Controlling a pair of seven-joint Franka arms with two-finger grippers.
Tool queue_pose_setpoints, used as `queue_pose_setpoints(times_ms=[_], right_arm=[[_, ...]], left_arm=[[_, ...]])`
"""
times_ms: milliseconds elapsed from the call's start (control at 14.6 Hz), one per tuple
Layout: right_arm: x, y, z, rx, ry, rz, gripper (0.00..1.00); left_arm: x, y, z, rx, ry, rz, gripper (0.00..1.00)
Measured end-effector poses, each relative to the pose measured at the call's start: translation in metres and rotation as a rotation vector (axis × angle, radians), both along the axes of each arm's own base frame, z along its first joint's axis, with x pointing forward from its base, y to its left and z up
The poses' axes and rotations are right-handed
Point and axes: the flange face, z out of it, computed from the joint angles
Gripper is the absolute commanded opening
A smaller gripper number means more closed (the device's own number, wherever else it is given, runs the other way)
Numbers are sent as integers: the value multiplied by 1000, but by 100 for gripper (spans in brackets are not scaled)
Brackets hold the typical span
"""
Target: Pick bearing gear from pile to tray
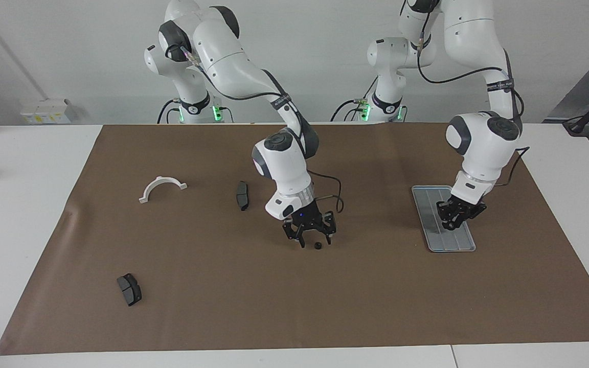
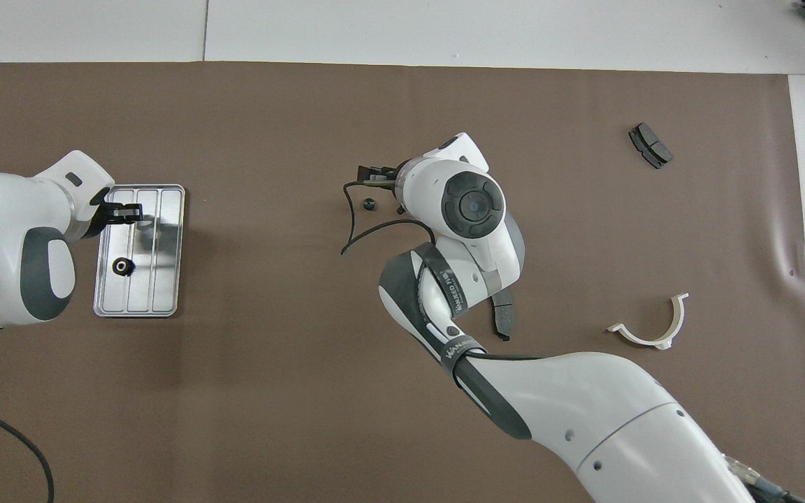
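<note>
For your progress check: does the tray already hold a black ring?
Yes: in the overhead view one black ring lies inside the tray.

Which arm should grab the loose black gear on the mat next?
The right arm, likely. Its claw hangs open right over the small black gear mid-mat. The left claw is over the tray at the left arm's end, where one gear already lies.

Around the small black ring [image 1: 318,245] we see bare mat, only our right gripper [image 1: 314,242] straddling it; the nearest curved pad [image 1: 242,194] lies well apart
</note>
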Motion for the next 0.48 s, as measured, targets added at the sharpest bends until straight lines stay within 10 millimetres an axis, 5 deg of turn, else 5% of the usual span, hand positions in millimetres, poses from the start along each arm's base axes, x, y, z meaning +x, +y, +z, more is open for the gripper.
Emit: queue_pose_setpoints(times_ms=[205,479], right_arm=[[15,-85,70,-88,69,-44,100],[13,-200,123,-147,200,-57,100]], left_arm=[[2,11,-17,3,-4,19,100],[8,10,-6,2,-26,16,100]])
